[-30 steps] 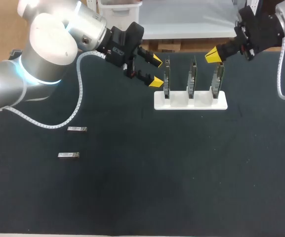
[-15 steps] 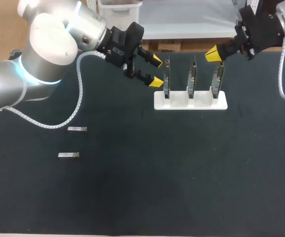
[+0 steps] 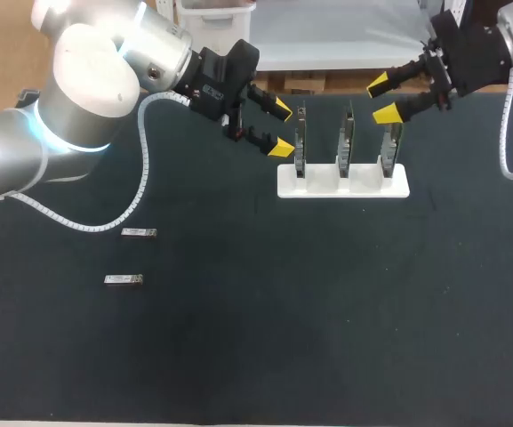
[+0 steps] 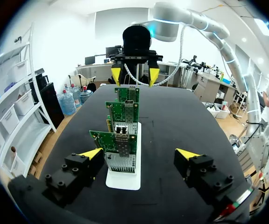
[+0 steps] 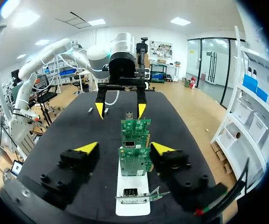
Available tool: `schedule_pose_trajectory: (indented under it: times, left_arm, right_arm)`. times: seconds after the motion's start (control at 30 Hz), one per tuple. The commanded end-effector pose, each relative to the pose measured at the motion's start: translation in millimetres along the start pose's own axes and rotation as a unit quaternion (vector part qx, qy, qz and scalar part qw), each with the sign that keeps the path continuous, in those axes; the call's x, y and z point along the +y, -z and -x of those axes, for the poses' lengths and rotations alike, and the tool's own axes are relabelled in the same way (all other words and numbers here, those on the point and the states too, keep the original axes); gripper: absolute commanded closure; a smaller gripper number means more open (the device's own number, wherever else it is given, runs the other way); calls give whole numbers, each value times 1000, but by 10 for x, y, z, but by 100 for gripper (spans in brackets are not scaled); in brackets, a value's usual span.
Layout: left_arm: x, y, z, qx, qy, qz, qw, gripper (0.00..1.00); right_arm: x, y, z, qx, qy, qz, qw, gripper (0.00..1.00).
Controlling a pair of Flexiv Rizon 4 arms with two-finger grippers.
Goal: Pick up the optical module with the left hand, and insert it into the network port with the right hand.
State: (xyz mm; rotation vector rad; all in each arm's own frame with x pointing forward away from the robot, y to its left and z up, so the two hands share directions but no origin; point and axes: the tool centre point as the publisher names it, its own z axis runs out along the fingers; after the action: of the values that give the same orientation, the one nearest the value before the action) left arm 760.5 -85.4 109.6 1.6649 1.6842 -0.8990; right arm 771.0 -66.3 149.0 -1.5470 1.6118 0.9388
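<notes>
The left gripper (image 4: 140, 153) is wide open. Just ahead, three green boards (image 4: 123, 112) stand in a white holder (image 4: 123, 179). At the far end, the right gripper (image 4: 134, 75) is open too.

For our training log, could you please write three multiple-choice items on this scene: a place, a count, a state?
1. How many circuit cards are in the white stand? A two; B three; C four.
2. Where do the optical modules lie? A on the table; B in the stand; C in a box.
3. The right tool is: A open; B shut on a module; C shut on a card.
Key: B, three upright cards; A, both lie on the table; A, its tips stand apart.
</notes>
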Motion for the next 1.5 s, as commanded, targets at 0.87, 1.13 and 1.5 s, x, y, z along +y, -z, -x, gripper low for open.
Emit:
schedule_pose_trajectory:
  times: [0.87,1.13,1.5]
  left_arm:
    - [-600,803,-564,123,6,50,991,0]
    - [-881,1137,-990,214,19,64,974,0]
    - [-1144,1523,-1560,316,45,62,945,0]
  right_arm:
    - [28,1,3,0,1,-3,1000,0]
    - [28,1,3,0,1,-3,1000,0]
    - [28,1,3,0,1,-3,1000,0]
